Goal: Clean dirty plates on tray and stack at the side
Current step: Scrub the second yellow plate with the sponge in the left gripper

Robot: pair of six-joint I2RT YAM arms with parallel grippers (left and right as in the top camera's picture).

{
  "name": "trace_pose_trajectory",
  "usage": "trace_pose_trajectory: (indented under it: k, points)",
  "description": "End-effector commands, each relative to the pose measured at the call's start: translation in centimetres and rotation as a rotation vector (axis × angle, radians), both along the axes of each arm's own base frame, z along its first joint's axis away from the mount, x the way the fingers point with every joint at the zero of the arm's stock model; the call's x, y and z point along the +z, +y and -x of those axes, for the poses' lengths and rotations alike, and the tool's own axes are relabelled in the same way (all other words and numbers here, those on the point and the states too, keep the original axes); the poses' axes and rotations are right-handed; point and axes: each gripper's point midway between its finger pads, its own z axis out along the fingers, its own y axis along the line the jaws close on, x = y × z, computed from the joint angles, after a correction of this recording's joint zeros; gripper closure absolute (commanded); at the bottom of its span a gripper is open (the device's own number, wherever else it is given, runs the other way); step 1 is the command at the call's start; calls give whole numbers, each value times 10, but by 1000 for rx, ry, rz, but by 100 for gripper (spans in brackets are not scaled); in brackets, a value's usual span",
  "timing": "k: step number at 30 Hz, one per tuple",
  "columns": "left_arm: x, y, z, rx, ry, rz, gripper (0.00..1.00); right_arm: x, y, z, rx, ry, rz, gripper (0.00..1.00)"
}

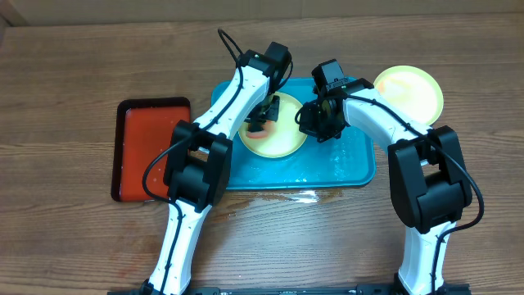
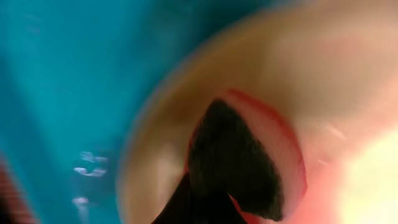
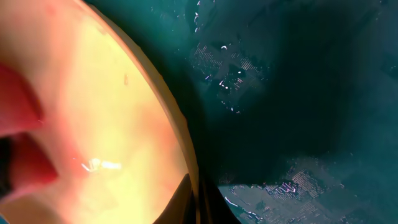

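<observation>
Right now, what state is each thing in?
tray: wet with droplets.
plate on the tray: flat, reddish traces.
second plate: on the table, beside the tray, no smears visible.
red tray: on the table, untouched.
left gripper: over the plate, grip unclear.
right gripper: at the plate's rim, grip unclear.

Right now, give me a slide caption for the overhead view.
Left arm and right arm reach over a yellow plate on the teal tray; a second plate sits beside the tray.
</observation>
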Motion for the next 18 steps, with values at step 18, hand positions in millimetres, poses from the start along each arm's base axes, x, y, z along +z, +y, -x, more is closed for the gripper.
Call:
trace_pose_trajectory:
  k: [18]
  points:
    - [26,-70,-6,-1,40,465,96,5,-11,-4,-22,-28,43,96]
